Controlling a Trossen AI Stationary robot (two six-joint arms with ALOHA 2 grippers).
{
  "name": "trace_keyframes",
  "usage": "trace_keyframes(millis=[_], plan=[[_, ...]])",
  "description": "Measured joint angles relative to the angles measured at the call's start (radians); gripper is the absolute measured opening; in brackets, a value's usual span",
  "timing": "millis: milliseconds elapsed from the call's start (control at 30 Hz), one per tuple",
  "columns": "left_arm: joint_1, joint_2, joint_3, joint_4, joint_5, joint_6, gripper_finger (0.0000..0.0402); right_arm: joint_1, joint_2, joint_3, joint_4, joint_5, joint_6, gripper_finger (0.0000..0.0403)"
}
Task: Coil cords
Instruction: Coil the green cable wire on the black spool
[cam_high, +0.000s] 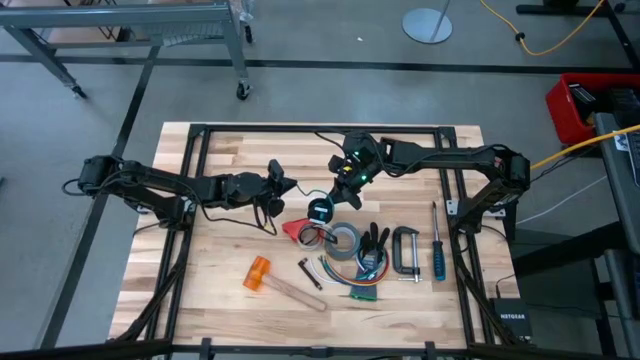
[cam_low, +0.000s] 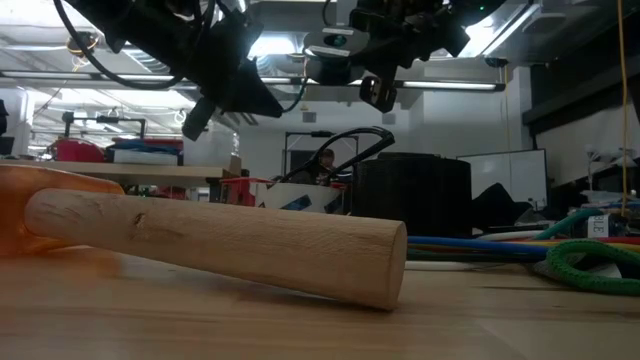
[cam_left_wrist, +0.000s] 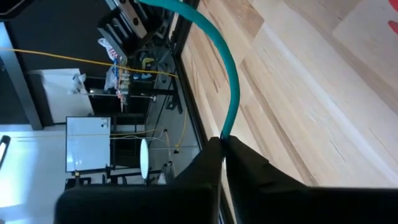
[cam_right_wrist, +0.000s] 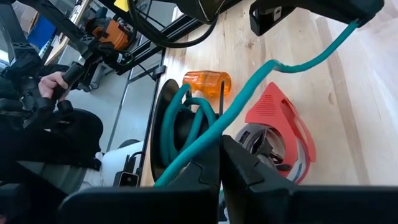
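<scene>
Pale wood planks make up the worktop (cam_high: 230, 310), and at its near edge I see a hammer with an orange head (cam_high: 259, 273) and a wooden handle (cam_low: 230, 245). Just beyond it lie a bundle of coloured wires (cam_high: 352, 283), a roll of grey tape (cam_high: 343, 240), a C-clamp (cam_high: 405, 251) and a blue-handled screwdriver (cam_high: 438, 256). A red triangular piece (cam_right_wrist: 277, 118) sits beside the tape. Around the middle of the worktop my left tool (cam_left_wrist: 222, 144) is pinched tight on the teal cord (cam_left_wrist: 225, 56). My right tool (cam_right_wrist: 219, 146), also around the middle, is closed on the same cord, part of it already looped in a coil (cam_right_wrist: 183, 124). Past the far edge is grey floor, a metal cart (cam_high: 150, 30) and a yellow cable (cam_high: 545, 35).
</scene>
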Motion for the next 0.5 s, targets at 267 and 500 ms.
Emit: trace_keyframes(millis=[267, 500], plan=[[0.0, 0.0, 0.0, 0.0, -0.001, -0.117, 0.0003, -0.001, 0.0, 0.0, 0.006, 0.058, -0.001, 0.0003], [0.0, 0.0, 0.0, -0.011, -0.001, -0.329, 0.0002, -0.001, 0.0, 0.0, 0.077, 0.211, -0.003, 0.0003]])
